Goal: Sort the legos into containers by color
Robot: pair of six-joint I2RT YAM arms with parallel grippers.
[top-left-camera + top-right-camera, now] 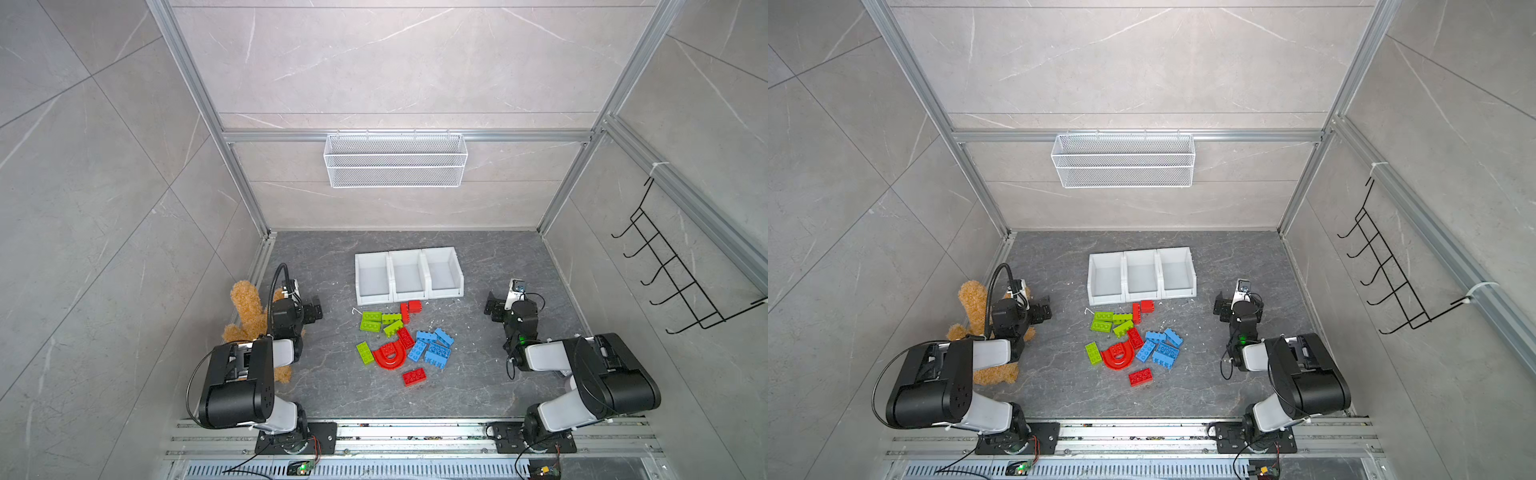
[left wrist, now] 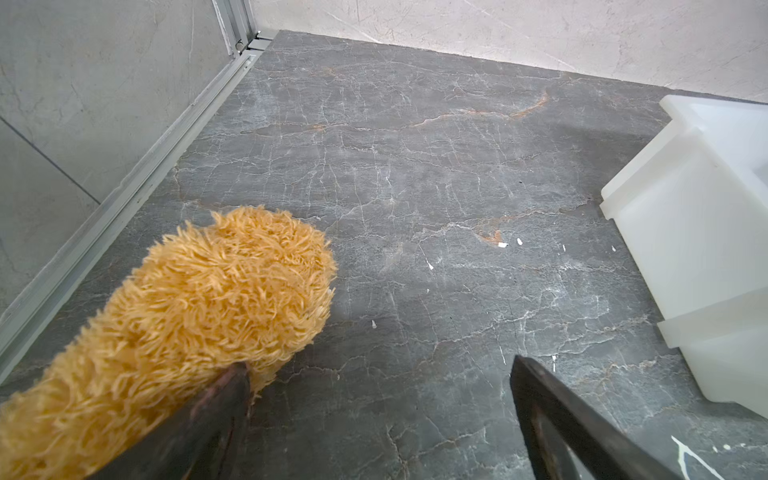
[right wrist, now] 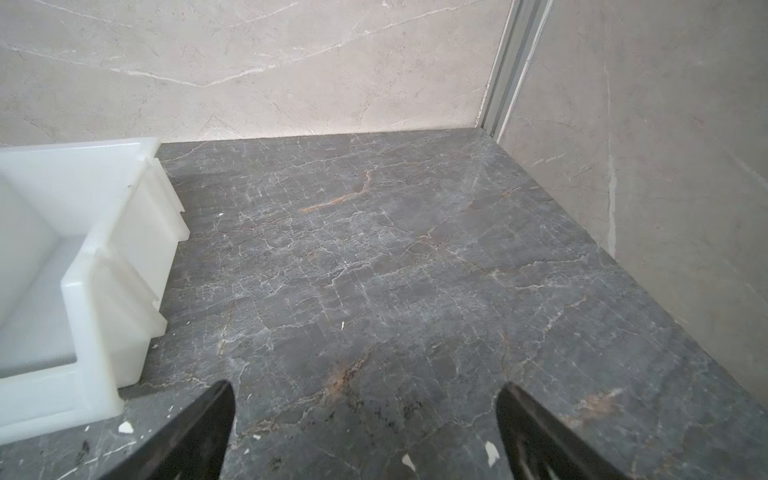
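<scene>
Bricks (image 1: 405, 340) lay loose on a dark table (image 1: 478, 374), all in front of three white bins (image 1: 409, 274) and none inside them. Farthest from the bins sat a lone red brick (image 1: 414, 376). Nearer the bins, a red arch (image 1: 390, 356) lay flat, with one green brick (image 1: 365, 352) just beside it on the left and a blue cluster (image 1: 434, 347) crowded against its right. Nearer again lay a green group (image 1: 376, 322). Two red bricks (image 1: 409, 309) sat just before the middle bin's front lip. The bins stood joined in a row, all empty.

Left of the bins and well apart from them, the left gripper (image 2: 379, 365) hovered with jaws spread wide, holding nothing. A plush toy (image 2: 187, 311) lay close by one finger. Right of the bins, the right gripper (image 3: 365, 385) hovered likewise, wide open and empty.

The bricks looked light, rigid and smooth, so probably a little slippery. Pinching a brick across its flat long sides, below the studs, seemed the safest hold. The arch looked too broad to span, so one leg seemed the better place.
</scene>
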